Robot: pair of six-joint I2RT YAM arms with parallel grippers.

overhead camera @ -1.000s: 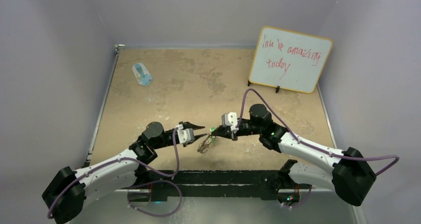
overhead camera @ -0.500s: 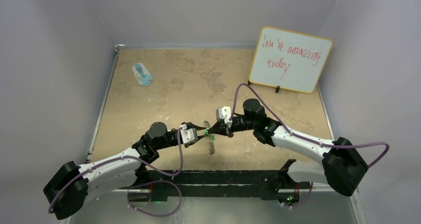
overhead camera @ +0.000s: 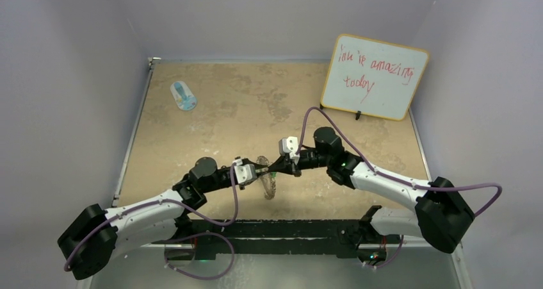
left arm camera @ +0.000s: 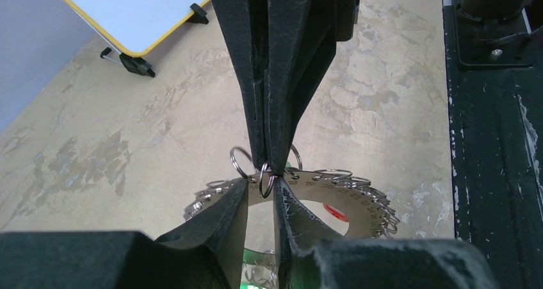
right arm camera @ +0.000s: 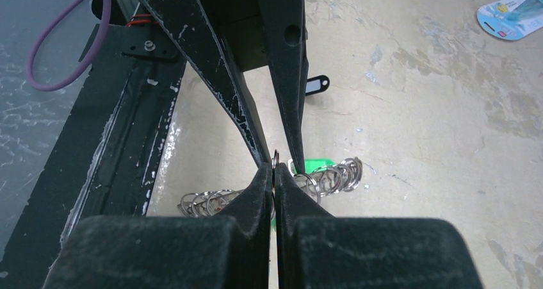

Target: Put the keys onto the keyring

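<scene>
The keyring (overhead camera: 269, 184), a flat silver ring with wire loops round its rim, hangs above the table between the two grippers. My right gripper (overhead camera: 275, 170) is shut on its rim; in the right wrist view (right arm camera: 274, 167) the ring sits edge-on between the pads. My left gripper (overhead camera: 259, 170) is open, its fingertips (left arm camera: 246, 181) standing either side of a small wire loop on the rim (left arm camera: 358, 189), right against the right gripper's tips. A green tag (right arm camera: 315, 163) and a red tag (left arm camera: 336, 211) hang by the ring. A black-tagged key (right arm camera: 316, 84) lies on the table.
A whiteboard (overhead camera: 374, 76) stands at the back right. A blue-and-white oval object (overhead camera: 184, 95) lies at the back left. The dark base plate (overhead camera: 288, 228) runs along the near edge, just below the hanging ring.
The right gripper kept the keyring above the table and moved it slightly left, then held still. The left gripper stayed nearly in place and closed partway at the ring's rim.
</scene>
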